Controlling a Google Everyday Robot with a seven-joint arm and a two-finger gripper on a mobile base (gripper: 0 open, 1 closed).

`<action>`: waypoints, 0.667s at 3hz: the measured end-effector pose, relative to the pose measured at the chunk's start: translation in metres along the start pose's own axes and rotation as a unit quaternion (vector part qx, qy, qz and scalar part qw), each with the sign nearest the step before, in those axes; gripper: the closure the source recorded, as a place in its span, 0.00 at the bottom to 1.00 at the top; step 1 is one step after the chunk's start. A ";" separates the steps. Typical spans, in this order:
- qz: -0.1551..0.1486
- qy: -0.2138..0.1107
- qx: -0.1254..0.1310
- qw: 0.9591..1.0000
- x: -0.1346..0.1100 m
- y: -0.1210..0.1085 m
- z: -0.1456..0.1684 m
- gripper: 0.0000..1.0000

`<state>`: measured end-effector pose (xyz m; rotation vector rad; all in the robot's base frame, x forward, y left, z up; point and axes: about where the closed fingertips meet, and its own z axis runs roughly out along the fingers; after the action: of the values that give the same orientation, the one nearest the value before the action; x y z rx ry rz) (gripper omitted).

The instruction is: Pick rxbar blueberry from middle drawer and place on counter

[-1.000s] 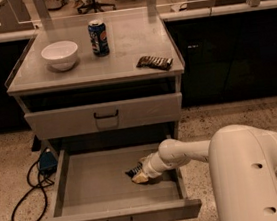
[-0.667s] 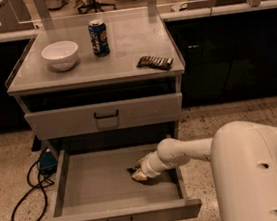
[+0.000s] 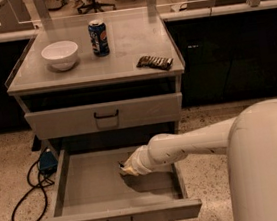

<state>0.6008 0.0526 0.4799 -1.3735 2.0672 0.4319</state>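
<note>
The middle drawer (image 3: 91, 194) is pulled out wide below the cabinet, and its grey floor is mostly bare. My white arm reaches into it from the right. My gripper (image 3: 124, 168) is low over the drawer floor, near the middle towards the back. The rxbar blueberry does not show by itself; it may be hidden at or under the gripper's tip. The counter (image 3: 125, 43) is the pale-grey top of the cabinet above.
On the counter stand a white bowl (image 3: 60, 54) at the left, a blue soda can (image 3: 99, 37) at the back middle, and a brownish ridged wrapped bar (image 3: 155, 62) at the right front. The upper drawer (image 3: 143, 111) is closed. A cable and a blue box (image 3: 46, 161) lie on the floor at the left.
My gripper has moved a little to the left inside the drawer. The things on the counter have not moved.
</note>
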 end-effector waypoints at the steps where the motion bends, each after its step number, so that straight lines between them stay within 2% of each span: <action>1: -0.001 0.009 0.030 1.000 -0.043 -0.013 -0.059 1.00; 2: -0.017 -0.006 0.055 0.998 -0.073 -0.024 -0.089 1.00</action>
<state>0.6152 0.0432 0.5963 -1.3355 2.0238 0.3076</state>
